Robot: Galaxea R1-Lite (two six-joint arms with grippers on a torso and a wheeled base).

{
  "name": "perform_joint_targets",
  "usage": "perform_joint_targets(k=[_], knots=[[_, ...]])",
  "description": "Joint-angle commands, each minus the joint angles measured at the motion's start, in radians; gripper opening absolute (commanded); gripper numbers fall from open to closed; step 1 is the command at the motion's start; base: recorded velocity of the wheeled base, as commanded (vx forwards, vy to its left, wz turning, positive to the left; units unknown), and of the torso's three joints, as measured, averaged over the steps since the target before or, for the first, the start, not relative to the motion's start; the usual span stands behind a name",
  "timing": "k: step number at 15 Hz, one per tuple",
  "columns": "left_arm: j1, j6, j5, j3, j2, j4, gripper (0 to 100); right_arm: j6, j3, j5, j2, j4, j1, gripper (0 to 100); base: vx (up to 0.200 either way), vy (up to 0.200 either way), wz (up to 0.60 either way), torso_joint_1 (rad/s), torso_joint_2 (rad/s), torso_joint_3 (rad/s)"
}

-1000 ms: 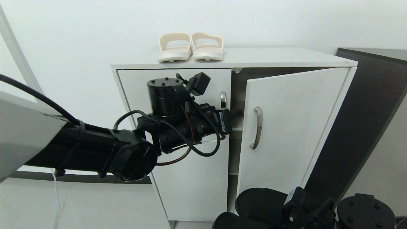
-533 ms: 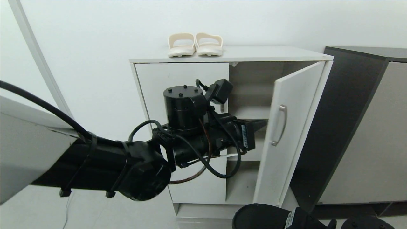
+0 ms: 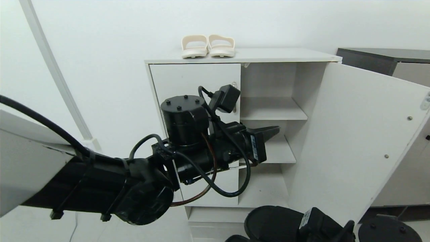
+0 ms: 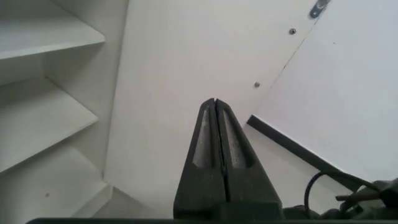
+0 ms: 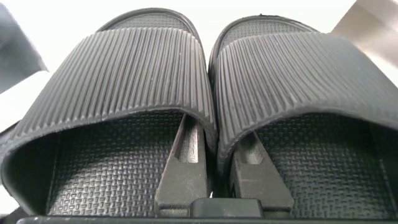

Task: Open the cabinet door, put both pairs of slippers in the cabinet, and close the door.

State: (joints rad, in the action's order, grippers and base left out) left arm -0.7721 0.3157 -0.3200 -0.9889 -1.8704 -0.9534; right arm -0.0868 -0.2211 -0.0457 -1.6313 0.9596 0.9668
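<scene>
Nearest, the right gripper [image 5: 217, 134] grasps the black slippers [image 5: 143, 68], one finger under each ribbed rubber strap, pinching the pair's adjoining inner sides together. Ahead, the left gripper [image 4: 215, 104] is clenched on nothing, its tapered fingers pressed flat together before the bare white shelves [image 3: 272, 114]. The smooth cabinet door [image 3: 352, 134] stands wide open. The cream slippers [image 3: 208, 46] sit side by side on top of the cabinet [image 3: 289, 53].

1. Facing a grey sideboard [image 3: 411, 74] with a dark top.
2. Taking in a plain white wall [image 3: 117, 40] running behind the sideboard and far off to its left.
3. Noting a pale slanted strip [image 3: 50, 64] crossing that wall, well left of the sideboard.
4. Bathing in soft, even light throughout.
</scene>
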Motion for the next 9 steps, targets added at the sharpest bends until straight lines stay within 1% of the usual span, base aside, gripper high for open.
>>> perform_joint_targets(k=[1, 2, 3, 5, 6, 7, 9], knots=[[0.068, -0.003, 0.006, 0.072, 0.109, 0.001, 0, -0.011, -0.086, -0.068, -0.070, 0.001, -0.099, 0, 0.000, 0.000, 0.00, 0.000, 0.00, 0.000], [0.103, -0.003, 0.038, 0.115, 0.177, 0.005, 0, -0.051, -0.146, -0.178, -0.116, 0.002, -0.119, 0, 0.000, 0.000, 0.00, 0.000, 0.00, 0.000], [0.128, -0.003, 0.075, 0.158, 0.234, 0.007, 0, -0.094, -0.198, -0.238, -0.140, 0.001, -0.119, 0, 0.000, 0.000, 0.00, 0.000, 0.00, 0.000], [0.148, -0.006, 0.144, 0.237, 0.343, 0.016, 0, -0.113, -0.253, -0.330, -0.185, 0.001, -0.128, 0, 0.000, 0.000, 0.00, 0.000, 0.00, 0.000], [0.148, -0.020, 0.203, 0.276, 0.415, 0.058, 0, -0.114, -0.282, -0.382, -0.203, 0.001, -0.140, 0, 0.000, 0.000, 0.00, 0.000, 0.00, 0.000], [0.149, -0.053, 0.276, 0.314, 0.485, 0.116, 0, -0.114, -0.310, -0.418, -0.219, 0.001, -0.157, 0, 0.000, 0.000, 0.00, 0.000, 0.00, 0.000], [0.155, -0.136, 0.450, 0.414, 0.672, 0.237, 0, -0.114, -0.342, -0.467, -0.237, 0.001, -0.180, 0, 0.000, 0.000, 0.00, 0.000, 0.00, 0.000]])
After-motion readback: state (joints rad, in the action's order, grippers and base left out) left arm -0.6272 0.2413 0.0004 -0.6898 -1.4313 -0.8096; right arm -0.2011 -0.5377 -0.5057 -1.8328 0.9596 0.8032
